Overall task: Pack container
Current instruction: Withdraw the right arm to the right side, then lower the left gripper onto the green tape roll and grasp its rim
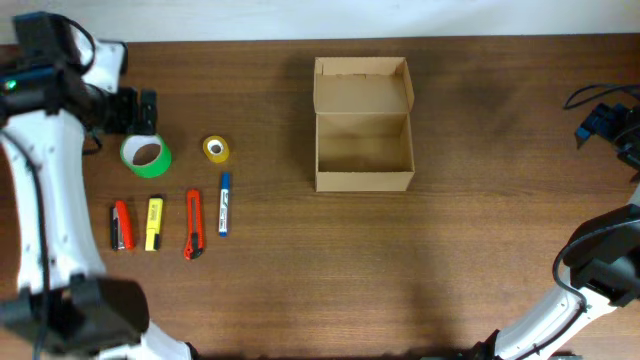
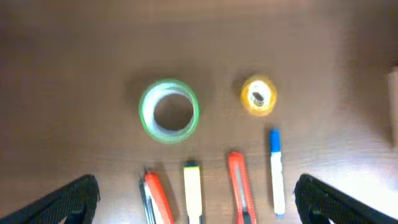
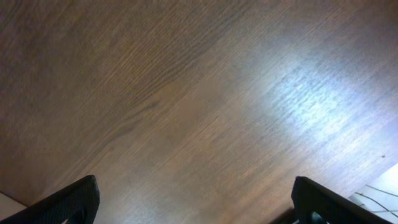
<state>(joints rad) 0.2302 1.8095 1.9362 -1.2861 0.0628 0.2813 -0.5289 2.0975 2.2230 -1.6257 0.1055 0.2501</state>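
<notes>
Reach step; container (image 1: 363, 150) empty.
Jaws spread on left gripper (image 2: 196, 199) and right gripper (image 3: 196, 199); left must drop onto green tape roll (image 1: 127, 152), upper left.

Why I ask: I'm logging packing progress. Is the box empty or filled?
Empty. The box stands open, and the overhead view shows only bare cardboard floor inside, with nothing in it.

The wooden table (image 1: 450, 260) bears the open container (image 1: 363, 140). Left of it lie a green tape roll (image 1: 146, 154), a yellow tape roll (image 1: 216, 149) — and a row of four pens and cutters (image 1: 193, 224).
</notes>
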